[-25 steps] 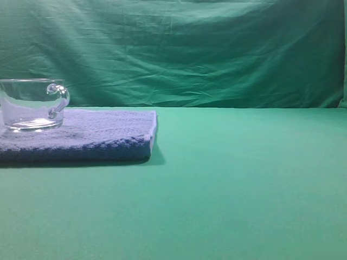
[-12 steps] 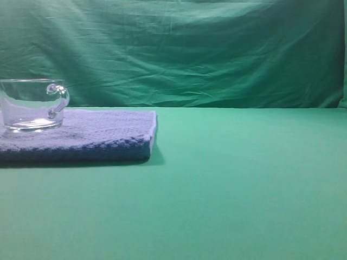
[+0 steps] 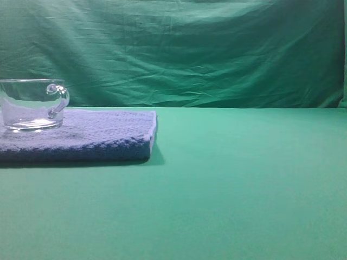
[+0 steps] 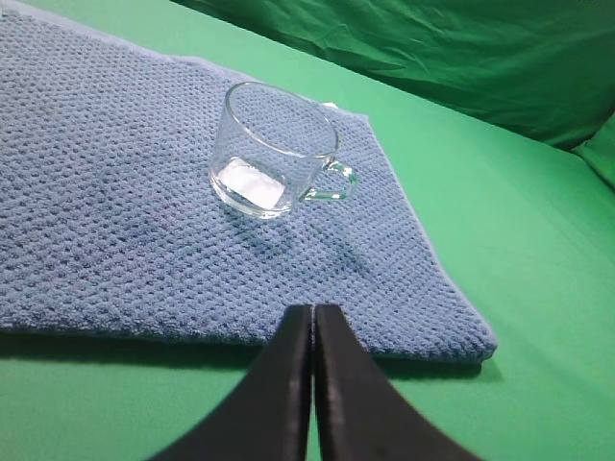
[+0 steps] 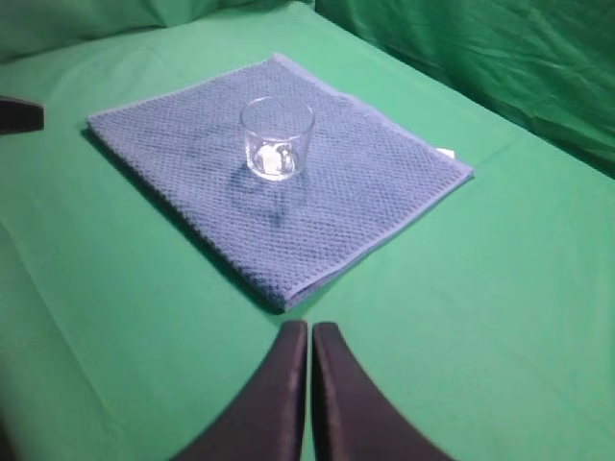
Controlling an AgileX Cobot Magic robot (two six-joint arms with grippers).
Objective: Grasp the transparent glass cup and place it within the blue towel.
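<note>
The transparent glass cup [image 3: 33,105] stands upright on the blue towel [image 3: 97,135] at the far left of the exterior view, its loop handle pointing right. In the left wrist view the glass cup [image 4: 274,151] sits on the blue towel [image 4: 115,211], well beyond my left gripper [image 4: 313,309], which is shut and holds nothing. In the right wrist view the glass cup [image 5: 277,137] rests near the middle of the blue towel [image 5: 365,192]. My right gripper [image 5: 309,327] is shut and empty, just short of the towel's near corner. Neither gripper shows in the exterior view.
A green cloth covers the table [image 3: 244,184] and hangs as a wrinkled backdrop [image 3: 190,49] behind it. A dark piece [image 5: 19,115] pokes in at the left edge of the right wrist view.
</note>
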